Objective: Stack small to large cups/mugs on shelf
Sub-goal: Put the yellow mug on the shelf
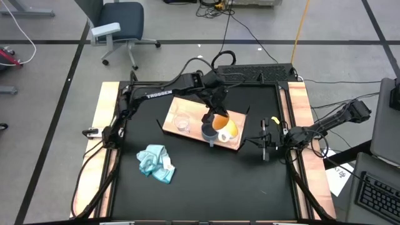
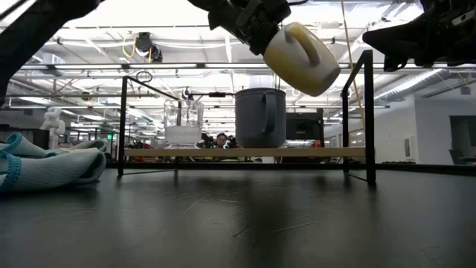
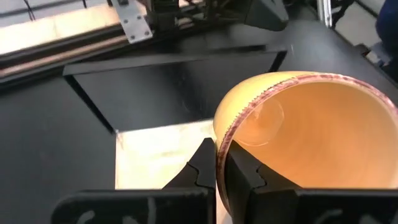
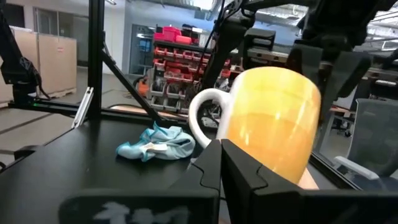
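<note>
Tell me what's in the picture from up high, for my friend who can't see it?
The left gripper holds an orange mug by its rim, tilted above a wooden shelf on a black table. A grey-blue mug and a small clear glass cup stand on the shelf. A light blue cloth lies nearer, and the right gripper waits, shut, beside the shelf.

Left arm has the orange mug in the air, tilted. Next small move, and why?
Probably level it and lower it onto the wooden shelf right of the grey-blue handled mug: the left gripper pinches the orange mug's rim, tilted above the shelf's open end.
</note>
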Motion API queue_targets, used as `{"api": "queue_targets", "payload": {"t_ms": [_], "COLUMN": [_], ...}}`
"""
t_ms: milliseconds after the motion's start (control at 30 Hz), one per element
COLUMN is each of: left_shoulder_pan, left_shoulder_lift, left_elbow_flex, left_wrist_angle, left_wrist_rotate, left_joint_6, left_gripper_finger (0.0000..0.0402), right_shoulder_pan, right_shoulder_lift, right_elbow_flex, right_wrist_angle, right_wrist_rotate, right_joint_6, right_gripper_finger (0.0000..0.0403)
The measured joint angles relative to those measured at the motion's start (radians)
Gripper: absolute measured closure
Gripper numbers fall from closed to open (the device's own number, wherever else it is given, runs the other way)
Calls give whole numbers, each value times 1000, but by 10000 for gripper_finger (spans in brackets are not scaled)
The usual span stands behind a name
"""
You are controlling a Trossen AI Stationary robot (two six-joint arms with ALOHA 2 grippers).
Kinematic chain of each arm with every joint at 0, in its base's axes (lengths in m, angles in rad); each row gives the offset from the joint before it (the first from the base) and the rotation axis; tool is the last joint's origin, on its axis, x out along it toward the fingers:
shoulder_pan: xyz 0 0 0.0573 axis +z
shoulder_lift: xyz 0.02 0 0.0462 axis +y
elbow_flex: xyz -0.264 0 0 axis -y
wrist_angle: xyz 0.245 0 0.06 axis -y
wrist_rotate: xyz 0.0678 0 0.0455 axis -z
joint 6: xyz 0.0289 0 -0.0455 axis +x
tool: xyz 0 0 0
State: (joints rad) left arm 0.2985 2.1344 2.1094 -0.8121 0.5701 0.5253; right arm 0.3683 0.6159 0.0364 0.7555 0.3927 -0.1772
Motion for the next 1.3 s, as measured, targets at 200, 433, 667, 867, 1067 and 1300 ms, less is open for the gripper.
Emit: {"api": "queue_targets", "payload": {"t_ms": [200,433,667,867,1067,1300], "left_shoulder_pan": [-2,-15,-20,-24,-39,-63], "left_shoulder_lift": [57,88,90,98,131,142], "left_elbow_flex": [82,91,91,92,90,95], "left_wrist_angle": [-98,-135,-146,-148,-161,-167], "left_wrist_rotate": [-55,-147,-177,-185,-228,-300], "left_joint_6": [59,114,137,161,199,227], "left_gripper_finger": [392,392,392,392,392,392], "right_shoulder_pan": [0,0,0,0,0,0], "right_shoulder_lift": [0,0,0,0,1,6], "right_elbow_flex": [0,0,0,0,0,0], "right_wrist_angle": [-14,-37,-45,-46,-51,-52], "right_wrist_rotate": [0,-1,-1,-1,-1,-1], "right_joint_6": [0,4,7,8,8,13], "right_gripper_finger": [403,403,403,403,403,403]}}
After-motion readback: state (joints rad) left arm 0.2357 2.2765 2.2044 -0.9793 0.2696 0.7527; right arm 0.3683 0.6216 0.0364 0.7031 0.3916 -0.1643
